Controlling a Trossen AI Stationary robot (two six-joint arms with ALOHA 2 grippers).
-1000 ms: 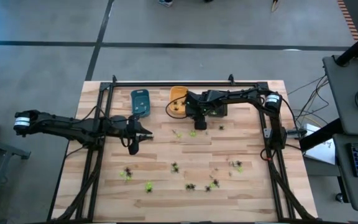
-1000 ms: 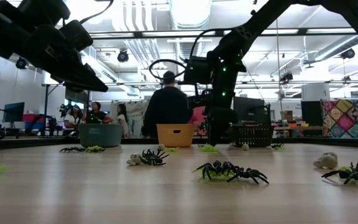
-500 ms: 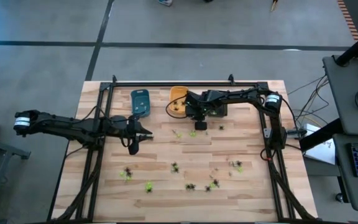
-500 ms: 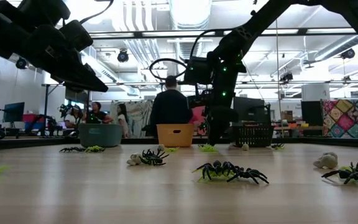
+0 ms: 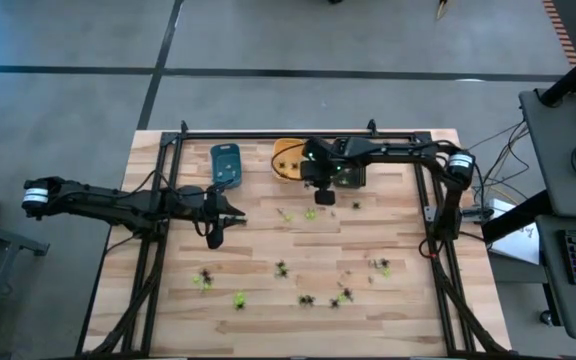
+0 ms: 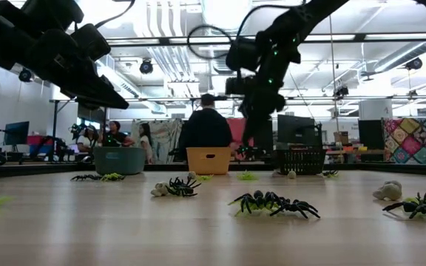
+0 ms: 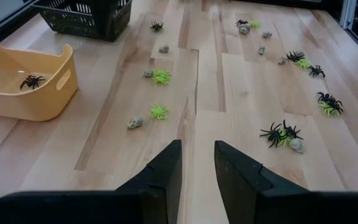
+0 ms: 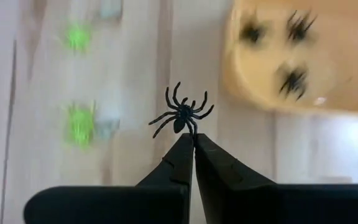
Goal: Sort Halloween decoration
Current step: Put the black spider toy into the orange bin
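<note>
My right gripper [image 8: 193,140] is shut on a small black spider [image 8: 181,116], one Halloween decoration. It hangs above the table between the orange tray [image 5: 286,160] and the black basket [image 5: 353,172]; the high view shows my right gripper [image 5: 324,194] there. Several other black, yellow-green and pale figures lie scattered on the wood, such as the black spider [image 5: 281,268] and the green one [image 5: 239,298]. My left gripper [image 7: 197,163] waits at the table's left, open with nothing between its fingers. A black spider [image 7: 32,81] lies in the orange tray [image 7: 55,93]. My right gripper pinches the black spider by its near edge [image 8: 190,130], a leg or the rim of the body, only at the free ends of its two fingers. The fingers slant downward. The spider sticks out past the fingertips with legs spread, lifted clear of the table.
A blue tray [image 5: 225,163] stands left of the orange one at the far edge. Two green figures [image 5: 311,214] lie just below my right gripper. People stand in the room beyond the table in the low view.
My right gripper has risen from the table surface beside the black basket and now hangs well above it, tipped less steeply. My left arm has kept still.
</note>
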